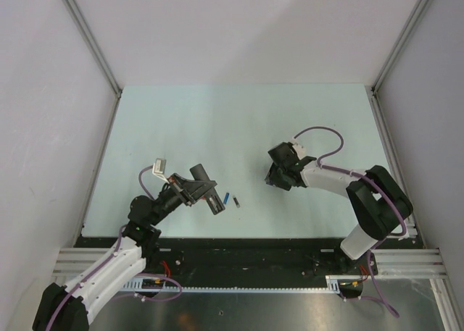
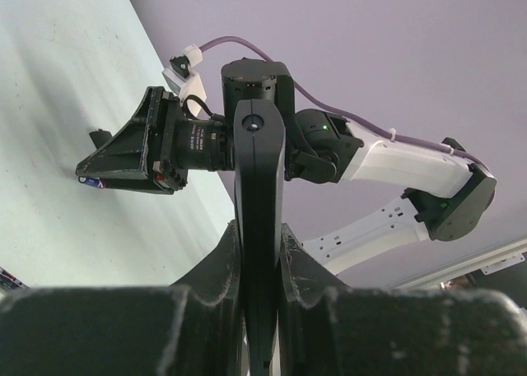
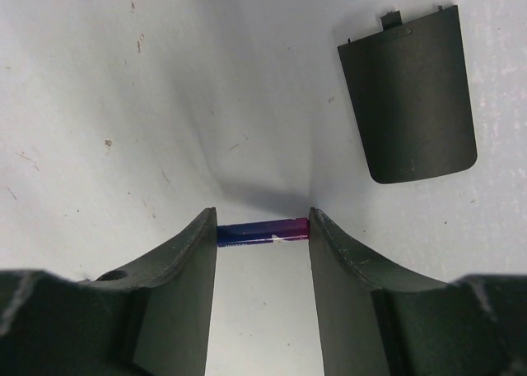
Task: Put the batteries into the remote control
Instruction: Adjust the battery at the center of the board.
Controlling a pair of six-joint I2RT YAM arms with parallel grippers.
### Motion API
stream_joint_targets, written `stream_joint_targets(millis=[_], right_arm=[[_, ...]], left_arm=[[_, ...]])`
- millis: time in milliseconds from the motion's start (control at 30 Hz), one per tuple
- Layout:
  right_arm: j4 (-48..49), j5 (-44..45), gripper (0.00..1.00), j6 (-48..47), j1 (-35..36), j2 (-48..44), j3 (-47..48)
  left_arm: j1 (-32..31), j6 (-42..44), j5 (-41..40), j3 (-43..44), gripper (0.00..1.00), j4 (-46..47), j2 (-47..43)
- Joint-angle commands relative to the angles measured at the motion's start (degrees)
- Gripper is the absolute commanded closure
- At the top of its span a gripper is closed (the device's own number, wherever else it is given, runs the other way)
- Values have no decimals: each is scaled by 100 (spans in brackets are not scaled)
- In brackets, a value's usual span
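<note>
My left gripper [image 1: 206,188] [image 2: 259,240] is shut on the remote control [image 2: 258,170], a slim black bar held edge-on above the table's near left. Two batteries lie on the table just right of it. My right gripper [image 1: 275,179] [image 3: 263,228] is at table level in the middle right. Its fingers are shut end to end on a third battery [image 3: 263,231], blue and magenta. This battery also shows at the right gripper's tips in the left wrist view [image 2: 92,181].
A loose black battery cover [image 3: 408,104] lies flat on the pale table [image 1: 217,128], just beyond the right gripper. White walls stand on the left, right and far sides. A black rail [image 1: 246,248] runs along the near edge.
</note>
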Motion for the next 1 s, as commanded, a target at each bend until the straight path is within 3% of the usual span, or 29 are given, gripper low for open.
stream_joint_targets(millis=[0, 233, 500, 633, 800, 867, 967], right_arm=[[-182, 179, 54, 129, -26, 190, 144], [-243, 29, 37, 15, -43, 270, 205], [-453, 291, 32, -283, 184, -28, 477], [-954, 705, 27, -1483, 501, -380, 1030], [-947, 65, 32, -3260, 607, -530, 1260], [-868, -198, 35, -4419, 765, -434, 1251], [-1067, -93, 35, -5438, 932, -136, 1339]], left_arm=[[37, 50, -64, -261, 100, 220, -64], [46, 41, -38, -261, 100, 211, -37], [37, 33, -29, -261, 100, 220, -20], [46, 50, 6, -243, 100, 220, -11], [37, 68, -20, -261, 100, 220, -63], [37, 59, -37, -261, 100, 220, -90], [46, 50, -55, -261, 100, 220, -134]])
